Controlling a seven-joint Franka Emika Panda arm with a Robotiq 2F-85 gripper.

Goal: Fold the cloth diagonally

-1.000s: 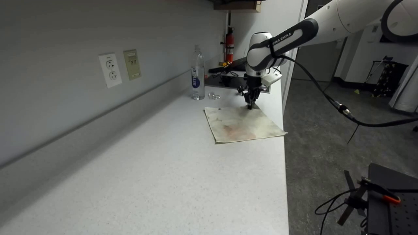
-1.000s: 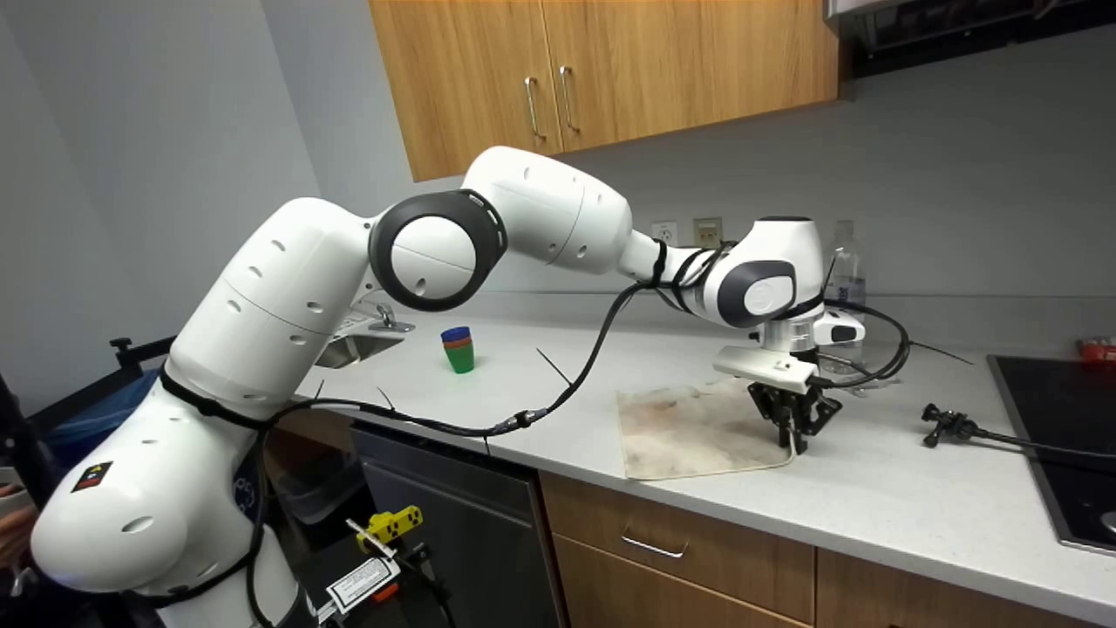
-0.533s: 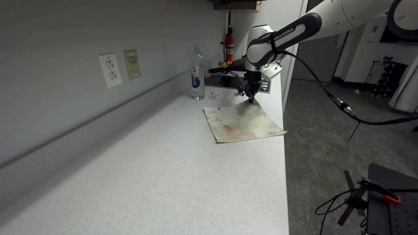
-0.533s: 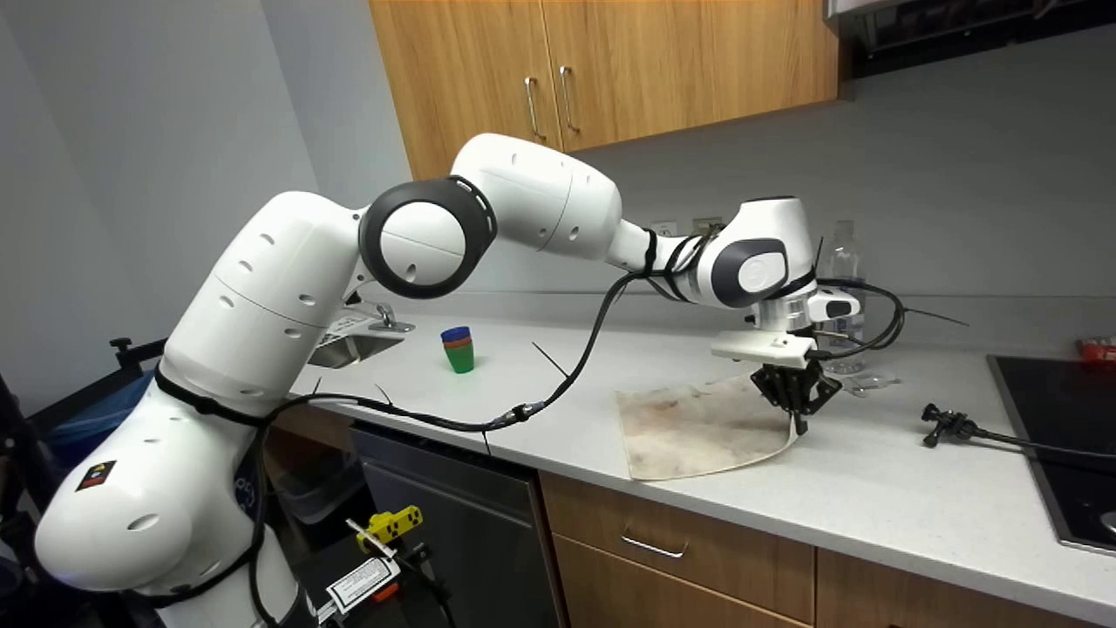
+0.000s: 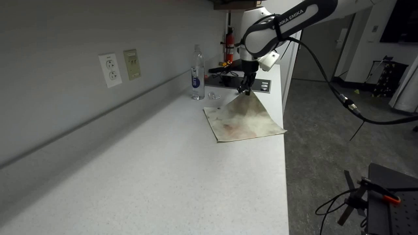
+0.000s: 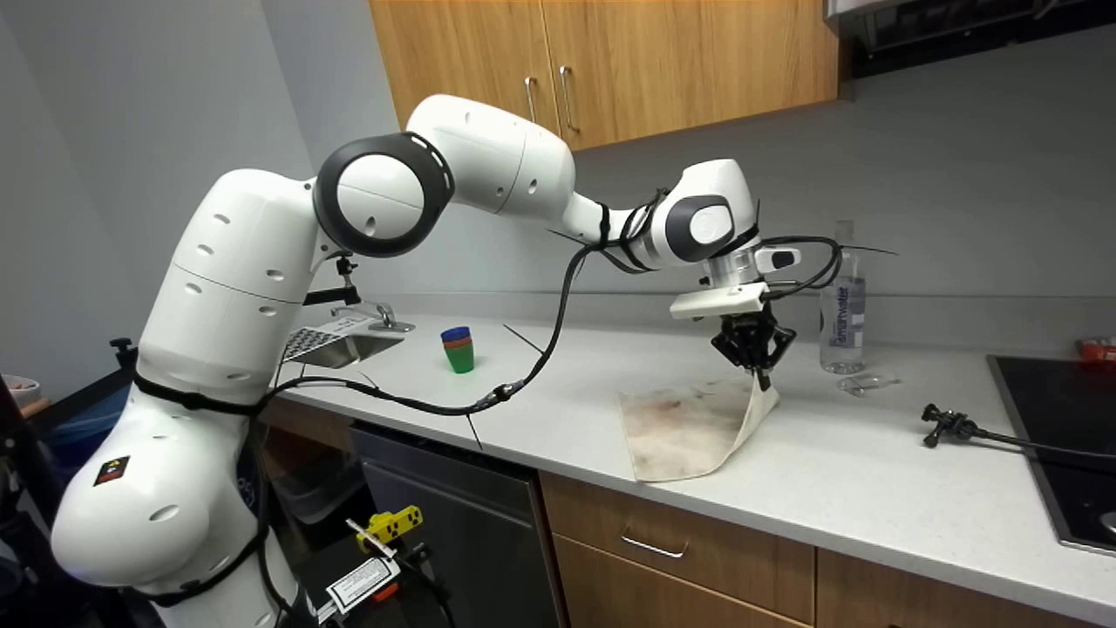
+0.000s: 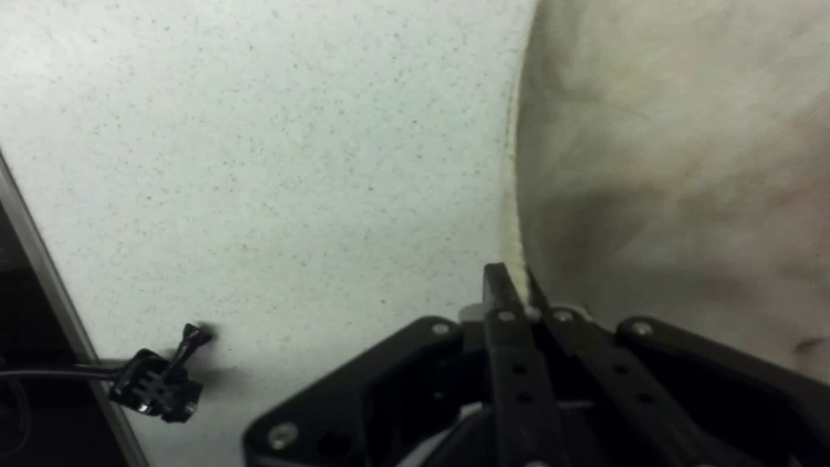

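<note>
One arched arm [image 6: 501,157], pincer [image 7: 516,279] downward, tight on a raised corner of cloth [image 6: 689,427].

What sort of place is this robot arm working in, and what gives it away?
Most likely a kitchen or kitchenette: an exterior view shows a sink with a faucet, a black cooktop, and a wooden cabinet up on the wall.

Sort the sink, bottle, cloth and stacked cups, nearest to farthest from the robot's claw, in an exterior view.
In an exterior view:
1. Cloth: corner pinched in the gripper.
2. Bottle: behind the gripper, to the right.
3. Stacked cups: well to the left.
4. Sink: farther left, past the cups.
</note>
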